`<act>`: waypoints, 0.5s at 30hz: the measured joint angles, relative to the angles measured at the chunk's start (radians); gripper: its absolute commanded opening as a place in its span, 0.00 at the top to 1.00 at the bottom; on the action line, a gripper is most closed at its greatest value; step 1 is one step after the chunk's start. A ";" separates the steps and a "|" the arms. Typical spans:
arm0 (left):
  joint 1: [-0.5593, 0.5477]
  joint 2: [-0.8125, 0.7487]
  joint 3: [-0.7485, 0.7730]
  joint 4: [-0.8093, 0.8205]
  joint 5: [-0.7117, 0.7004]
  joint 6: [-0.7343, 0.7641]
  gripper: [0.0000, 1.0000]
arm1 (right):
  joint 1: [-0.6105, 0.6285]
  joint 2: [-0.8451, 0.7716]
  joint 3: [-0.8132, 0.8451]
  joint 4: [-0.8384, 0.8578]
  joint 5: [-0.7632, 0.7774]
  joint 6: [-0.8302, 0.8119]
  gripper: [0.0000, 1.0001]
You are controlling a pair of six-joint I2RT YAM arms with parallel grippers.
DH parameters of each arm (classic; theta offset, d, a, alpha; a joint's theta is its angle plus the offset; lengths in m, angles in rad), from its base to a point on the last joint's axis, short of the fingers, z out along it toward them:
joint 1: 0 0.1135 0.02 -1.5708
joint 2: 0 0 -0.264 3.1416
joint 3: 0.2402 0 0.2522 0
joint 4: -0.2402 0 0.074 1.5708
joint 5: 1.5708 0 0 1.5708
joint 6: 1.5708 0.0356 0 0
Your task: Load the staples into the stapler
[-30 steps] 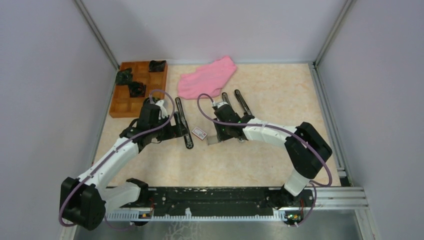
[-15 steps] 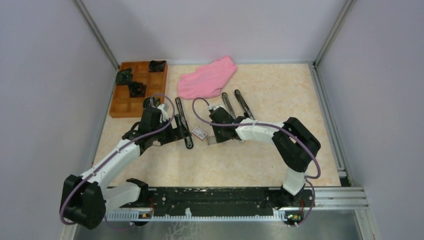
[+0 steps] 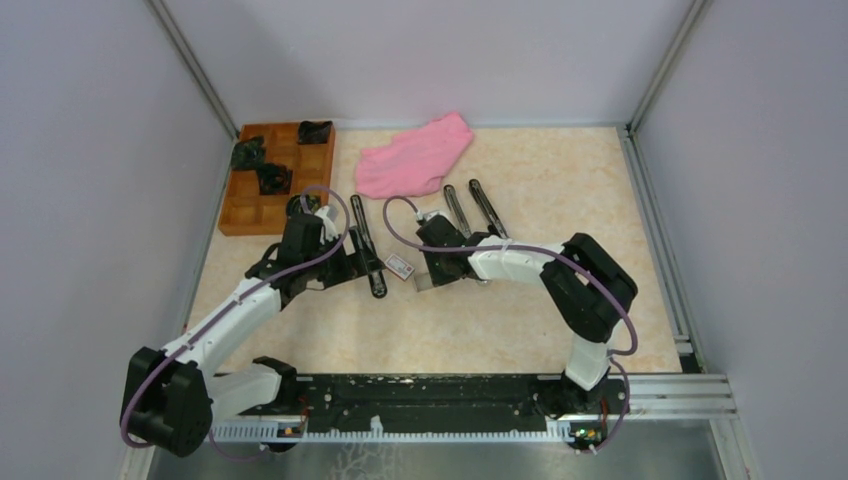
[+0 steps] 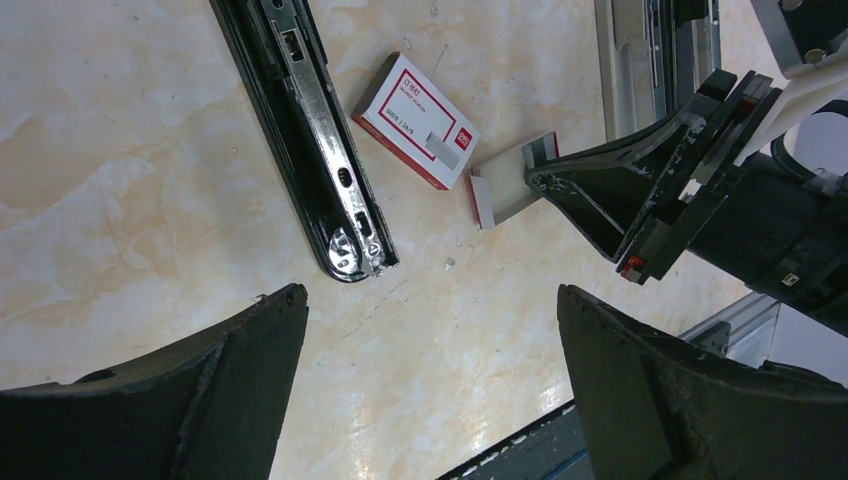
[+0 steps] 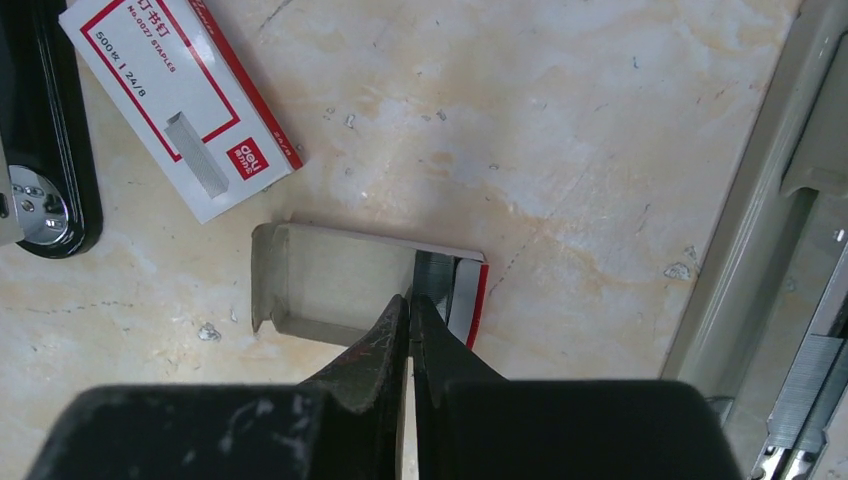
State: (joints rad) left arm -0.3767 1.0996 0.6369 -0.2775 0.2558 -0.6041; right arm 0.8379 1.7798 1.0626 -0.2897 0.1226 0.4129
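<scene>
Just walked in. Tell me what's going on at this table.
The right gripper, its fingers pressed nearly together, has its tips at the grey staples sitting at the end of an open cardboard tray. Whether it actually pinches them is unclear. The left gripper hangs open over the table beside the opened stapler. The staple box lies between them. The staples are not yet in the stapler.

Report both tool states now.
Left tool: open, empty.
Right tool: closed, tips at the staples; actual grip cannot be told.

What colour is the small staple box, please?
The box is white with red trim; right wrist view.
</scene>
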 measured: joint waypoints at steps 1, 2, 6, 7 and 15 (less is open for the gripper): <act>0.000 0.000 0.000 0.004 0.001 -0.002 0.01 | 0.001 0.001 0.000 -0.005 0.000 0.000 1.00; 0.000 0.000 0.000 0.008 0.003 -0.006 0.01 | 0.002 0.002 0.000 -0.007 0.000 -0.001 1.00; 0.000 0.000 0.000 0.021 0.010 -0.013 0.01 | 0.005 0.002 0.006 -0.015 -0.003 -0.001 1.00; 0.000 0.000 0.000 0.025 0.010 -0.014 0.01 | 0.005 0.002 0.006 -0.016 -0.005 -0.001 1.00; 0.000 -0.060 -0.011 0.071 0.011 -0.032 0.01 | 0.004 -0.038 0.006 -0.017 -0.045 -0.024 1.00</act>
State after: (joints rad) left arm -0.3767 1.0397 0.6254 -0.2070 0.2668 -0.6365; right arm 0.8417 1.7416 1.0683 -0.3069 0.0776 0.3889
